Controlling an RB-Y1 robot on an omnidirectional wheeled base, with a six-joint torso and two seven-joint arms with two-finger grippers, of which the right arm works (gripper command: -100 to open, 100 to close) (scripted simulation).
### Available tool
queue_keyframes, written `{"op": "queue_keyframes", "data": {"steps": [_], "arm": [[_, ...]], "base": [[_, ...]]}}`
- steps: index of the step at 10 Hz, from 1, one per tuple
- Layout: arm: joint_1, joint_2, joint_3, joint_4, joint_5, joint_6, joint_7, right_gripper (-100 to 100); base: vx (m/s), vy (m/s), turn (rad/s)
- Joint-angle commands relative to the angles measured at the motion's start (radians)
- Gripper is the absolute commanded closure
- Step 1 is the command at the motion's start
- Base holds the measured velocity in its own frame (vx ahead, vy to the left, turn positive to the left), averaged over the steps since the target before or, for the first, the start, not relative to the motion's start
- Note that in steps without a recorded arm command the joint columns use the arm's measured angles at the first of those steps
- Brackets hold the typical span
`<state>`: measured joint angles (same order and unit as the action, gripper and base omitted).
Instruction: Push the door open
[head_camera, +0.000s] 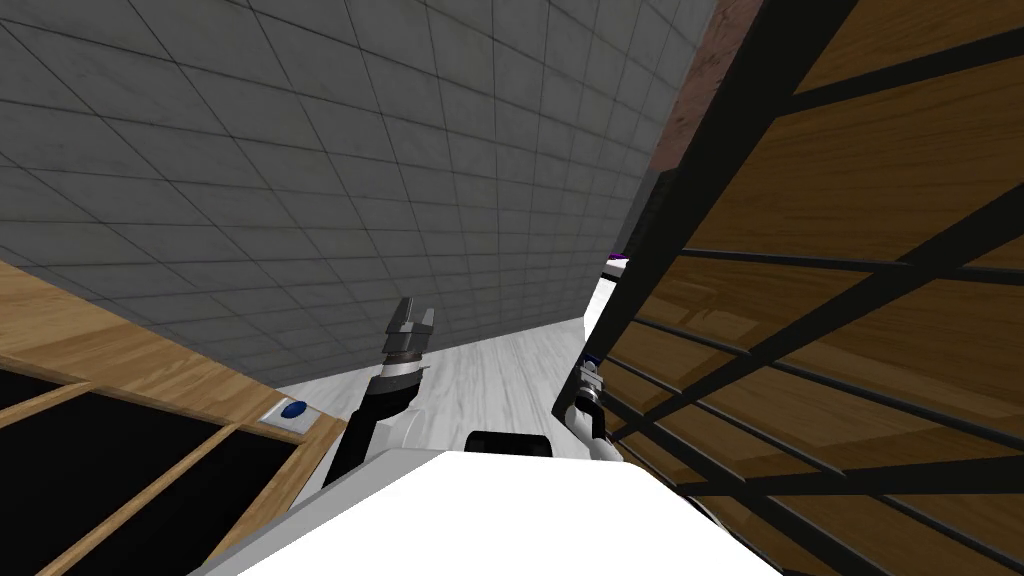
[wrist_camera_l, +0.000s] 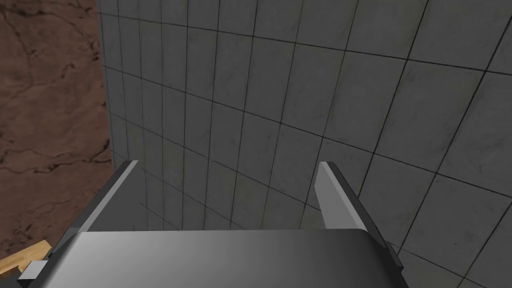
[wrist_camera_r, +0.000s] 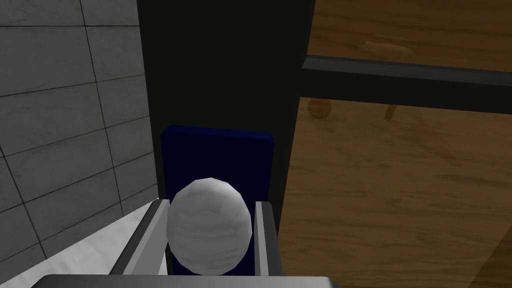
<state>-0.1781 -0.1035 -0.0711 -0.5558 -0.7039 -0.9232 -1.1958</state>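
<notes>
In the right wrist view, our right gripper has its two blades clamped on the sides of a round white knob. Just behind the knob sits a dark blue plate, set on the black upright edge of the door. Past that edge the door is brown wood grain crossed by a black bar. On the knob's other side we see a grey tiled wall and a strip of pale floor.

In the head view, the door takes up everything from 1 to 5 o'clock, with wood panels in a black grid. The tiled wall spreads from 9 to 12 o'clock, and a reddish-brown wall shows at 1 o'clock. The pale floor runs through the centre. At 8 o'clock lies a wooden frame around black areas, with a small blue thing on a white square at its corner. Our right gripper meets the door's near edge at 5 o'clock, close to the centre. Our left gripper is raised at 8 o'clock, near the centre and well apart from the door.

In the left wrist view, its blades stand wide apart.
</notes>
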Motion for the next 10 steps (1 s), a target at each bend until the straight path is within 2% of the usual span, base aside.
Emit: {"op": "queue_keyframes", "data": {"steps": [1, 2, 4, 5, 7, 8, 10], "arm": [[-0.011, -0.006, -0.003, 0.037, -0.001, -0.019, -0.013, 100], [-0.012, -0.006, -0.018, 0.039, -0.012, -0.022, -0.01, 100], [-0.012, -0.006, -0.018, 0.039, -0.012, -0.022, -0.01, 100], [-0.012, -0.006, -0.031, 0.04, -0.021, -0.024, -0.008, 100], [-0.012, -0.006, -0.031, 0.04, -0.021, -0.024, -0.008, 100], [0.0, 0.001, -0.031, 0.026, -0.022, -0.014, 0.001, 100], [0.0, -0.008, -0.051, 0.031, -0.038, -0.022, 0.003, 100]], "base": [[-0.004, -0.012, 0.018], [0.105, 0.026, -0.039], [0.103, 0.032, -0.041], [0.133, 0.013, -0.042], [0.097, 0.001, -0.03], [0.027, -0.007, -0.003], [0.164, -0.008, -0.044]]}}
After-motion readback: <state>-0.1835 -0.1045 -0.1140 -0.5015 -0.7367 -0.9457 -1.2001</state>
